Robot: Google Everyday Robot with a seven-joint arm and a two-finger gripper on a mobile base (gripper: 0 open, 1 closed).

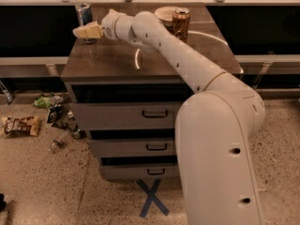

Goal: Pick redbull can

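Observation:
The redbull can [84, 14], slim and blue-and-silver with a silver top, stands upright at the far left corner of the dark cabinet top [154, 55]. My gripper [82, 32] is stretched out to the left and sits right in front of the can's lower part, its base showing below. A wider copper-brown can [180, 23] stands at the back centre, to the right of my arm.
A shallow tan bowl [164, 14] sits behind the copper-brown can. The cabinet has three drawers [154, 114]. Wrappers and litter [51, 114] lie on the floor at the left. A blue tape X [152, 198] marks the floor in front.

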